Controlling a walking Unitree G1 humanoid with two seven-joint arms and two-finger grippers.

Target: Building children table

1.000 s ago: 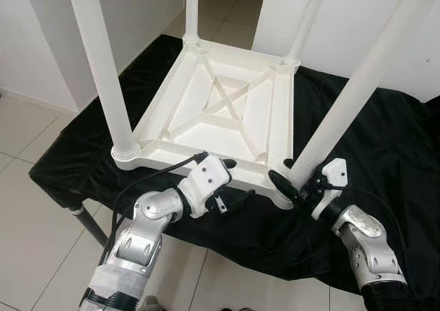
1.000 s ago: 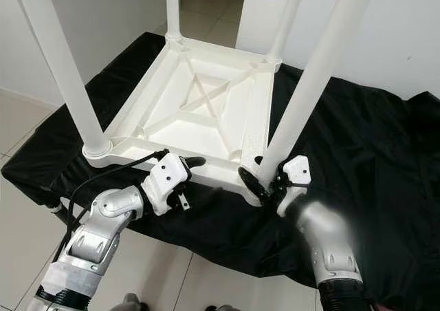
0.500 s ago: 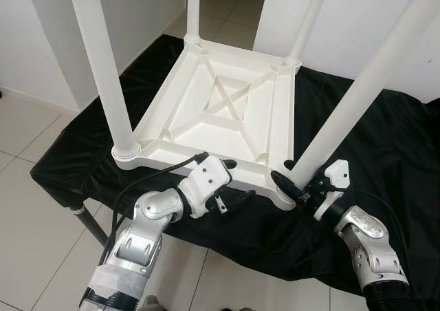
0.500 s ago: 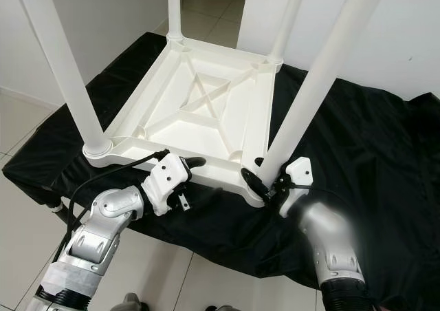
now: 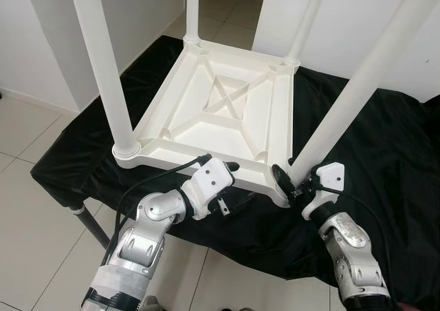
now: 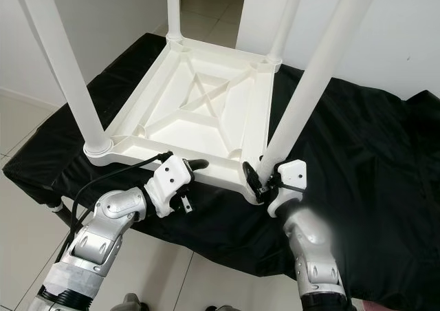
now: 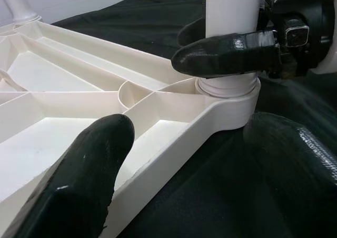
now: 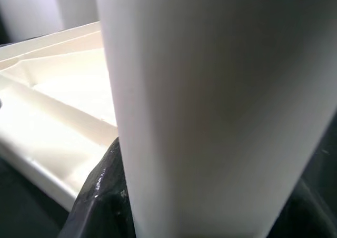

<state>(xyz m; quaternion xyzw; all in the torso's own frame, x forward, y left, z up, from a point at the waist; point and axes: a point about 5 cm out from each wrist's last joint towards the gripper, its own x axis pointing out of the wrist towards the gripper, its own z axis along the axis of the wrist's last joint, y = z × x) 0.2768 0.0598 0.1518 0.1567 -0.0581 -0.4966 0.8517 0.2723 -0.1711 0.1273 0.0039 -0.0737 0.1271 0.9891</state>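
Table top [image 5: 227,111] sits upside down on the black cloth [image 5: 385,159] over the work surface, all four legs standing up in the corner sockets. Step in hand, as I read it: seating or tightening the near-right leg [image 5: 344,111], the last corner on my side. My right gripper [image 5: 291,180] is at the base of that leg, just above the socket collar; the fingers straddle the tube, one black finger [image 5: 280,175] visible on the inner side, and the right wrist view has the leg pressed right up against it, so I call that closed on the leg. My left gripper [image 6: 191,165] is on the near rim of the top; its fingers [image 7: 84,169] stand fairly wide, one over the rim onto the ribbed underside, one outside over the cloth, bracing not clamping. Next move likely needs a twist or downward push on the leg while the left holds the top from sliding. Can't tell if the leg is fully home.
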